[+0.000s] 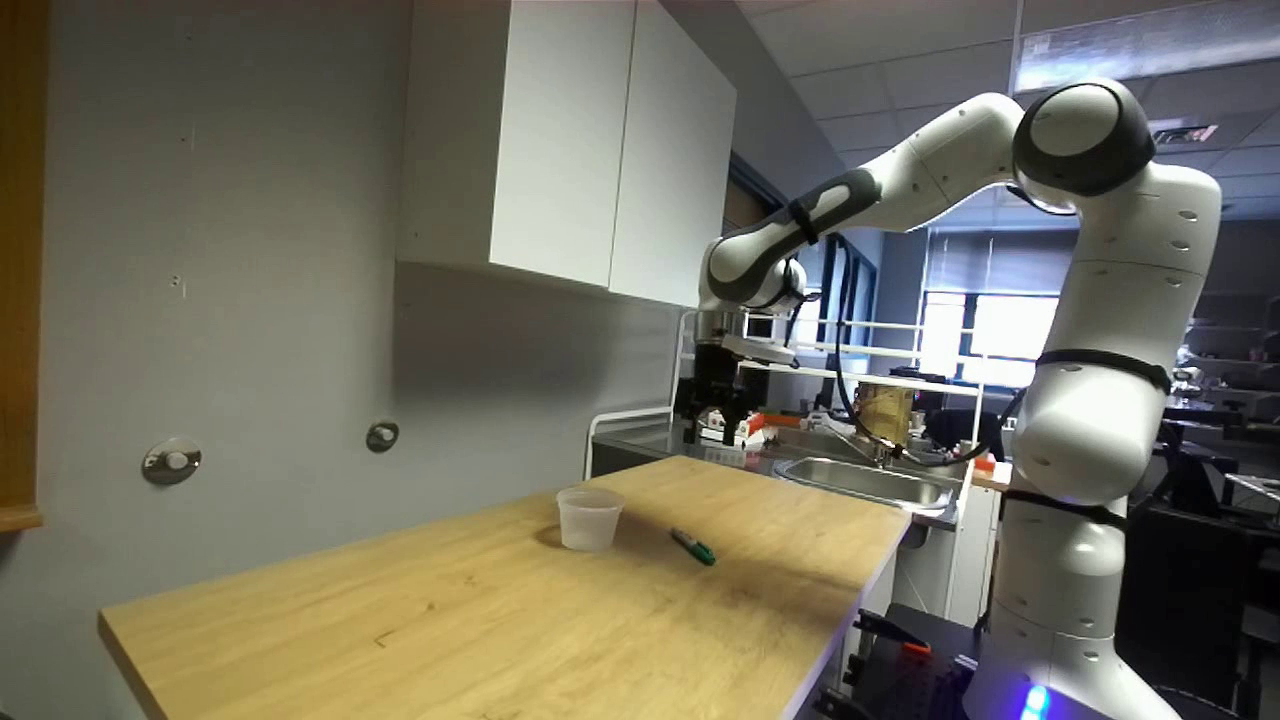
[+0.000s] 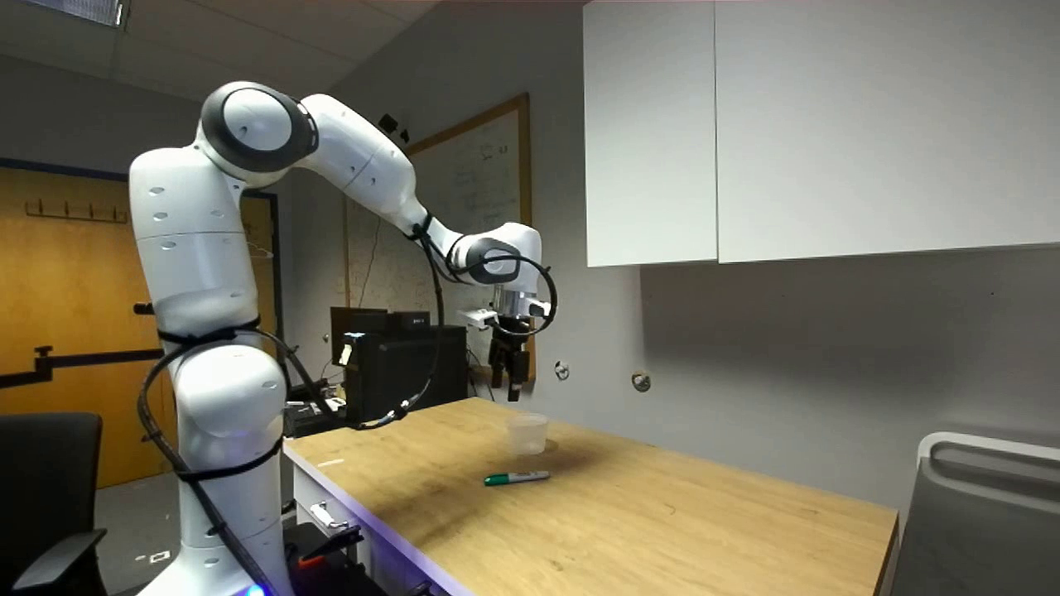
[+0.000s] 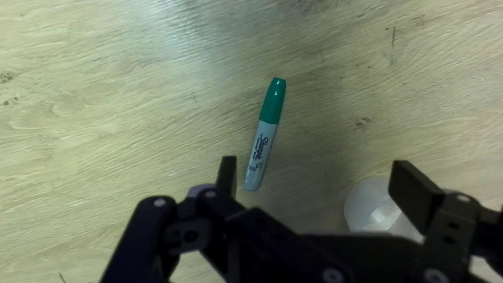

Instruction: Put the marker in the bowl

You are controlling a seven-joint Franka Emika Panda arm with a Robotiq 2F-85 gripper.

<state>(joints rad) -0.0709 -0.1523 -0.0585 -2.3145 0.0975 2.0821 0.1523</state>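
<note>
Desk (image 1: 480,620): long edges on the wall (image 1: 250,350) side and the arm (image 1: 1075,430) side; one short edge by the sink (image 1: 880,485).
Marker (image 3: 265,135): flat on its side on the desk, away from every corner, green cap (image 3: 272,103) pointing roughly at the arm-side edge. It probably lies like that so it can be pinched across the barrel from above.
Bowl (image 1: 590,525): a see-through plastic tub, upright, mouth up, nearer the wall-side edge than the marker and a little farther from the sink-side edge. Likely stood there for a short carry, yet apart from the marker so a pick has room.
End effector (image 1: 710,434): raised over the desk, fingers (image 3: 416,196) spread wide, nothing between them. The spread looks meant to straddle the marker; the closing line runs roughly across it, so little turning should be needed.
Wrist view overlap: one finger hides part of the bowl, and the marker's grey end shows just beside the opposite finger. I judge the end effector needs centring before it goes down, or it may knock the bowl.
</note>
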